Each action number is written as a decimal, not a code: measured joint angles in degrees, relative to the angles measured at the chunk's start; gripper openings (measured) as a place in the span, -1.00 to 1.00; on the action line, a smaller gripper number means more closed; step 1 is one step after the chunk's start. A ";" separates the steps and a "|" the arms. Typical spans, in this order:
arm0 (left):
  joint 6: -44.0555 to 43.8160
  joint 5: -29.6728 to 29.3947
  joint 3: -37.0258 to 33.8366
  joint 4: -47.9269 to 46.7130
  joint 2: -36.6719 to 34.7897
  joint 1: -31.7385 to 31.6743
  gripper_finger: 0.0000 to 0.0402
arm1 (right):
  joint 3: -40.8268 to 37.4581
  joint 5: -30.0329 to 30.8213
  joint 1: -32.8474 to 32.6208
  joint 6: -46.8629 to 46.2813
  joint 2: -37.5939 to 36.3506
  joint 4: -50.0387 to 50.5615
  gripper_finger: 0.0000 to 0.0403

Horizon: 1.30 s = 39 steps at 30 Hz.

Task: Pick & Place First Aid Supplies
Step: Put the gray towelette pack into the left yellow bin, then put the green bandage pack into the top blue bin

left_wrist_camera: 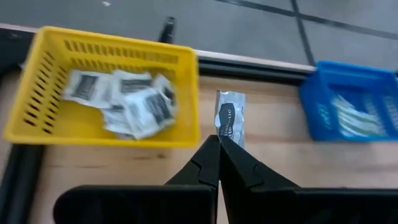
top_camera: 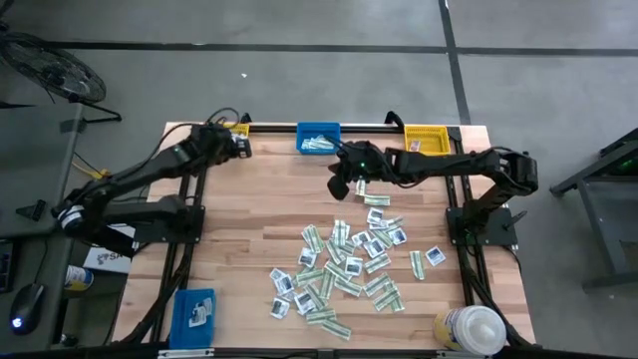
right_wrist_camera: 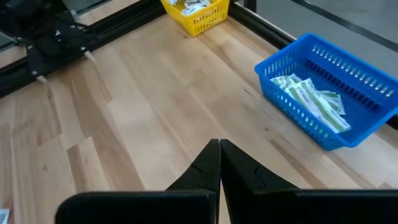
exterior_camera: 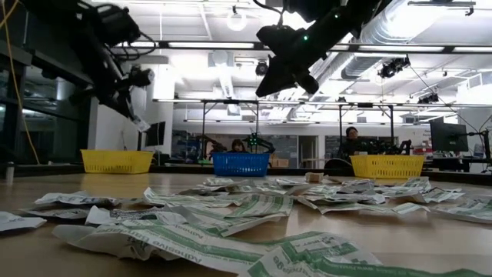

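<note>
The left end effector [left_wrist_camera: 219, 146] is shown closed on 1 squarish white packet [left_wrist_camera: 230, 118] with dark marks, pinched by its near edge so that its long axis runs straight out from the fingertips. In the left wrist view the yellow bin [left_wrist_camera: 37, 99], already loaded with similar white packets, lies at about 10 o'clock from the held packet, just beside it; the packet hangs over bare worktop [left_wrist_camera: 273, 124] outside the bin's near wall, not yet over the bin's opening. A short shift toward 10 o'clock is judged to be what the release turns on. In the high view the left arm is seen stretched toward the far-left corner of the worktop, its wrist tipped downward near the bin.

The right end effector [right_wrist_camera: 219, 152] is closed and holds nothing visible. It is held above bare worktop, with the blue bin [right_wrist_camera: 348, 134], containing green-and-white strips [right_wrist_camera: 314, 99], at about 1 o'clock from it. In the high view the right arm is seen reaching across the far edge toward the centre.

The remaining first aid supplies [top_camera: 349, 264] lie scattered as a loose pile on the near half of the worktop, nearer the right arm.
</note>
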State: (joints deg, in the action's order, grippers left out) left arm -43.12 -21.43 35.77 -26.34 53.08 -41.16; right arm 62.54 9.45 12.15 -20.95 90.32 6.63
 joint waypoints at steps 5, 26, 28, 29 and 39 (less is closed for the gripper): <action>3.37 -0.25 0.00 2.42 4.20 -4.87 -1.00 | 0.02 0.05 0.28 -0.02 0.03 0.00 -1.00; 5.38 1.67 0.11 11.34 17.22 -11.56 -0.98 | 0.02 -0.82 0.21 0.36 0.04 1.84 -1.00; 5.40 2.50 0.11 11.18 17.59 -12.27 -0.94 | 0.02 -1.15 0.21 0.46 0.04 1.92 -1.00; 5.38 2.90 0.11 11.19 17.63 -12.65 -0.91 | 0.02 -1.28 0.21 0.50 0.04 2.00 -1.00; 5.38 5.87 2.67 7.56 17.63 -13.23 -0.51 | 0.04 -4.04 0.19 1.77 0.04 5.23 -1.00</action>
State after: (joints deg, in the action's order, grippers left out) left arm -37.74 -15.57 38.44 -18.79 70.72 -54.39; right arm 62.59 5.41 12.34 -19.18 90.37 11.86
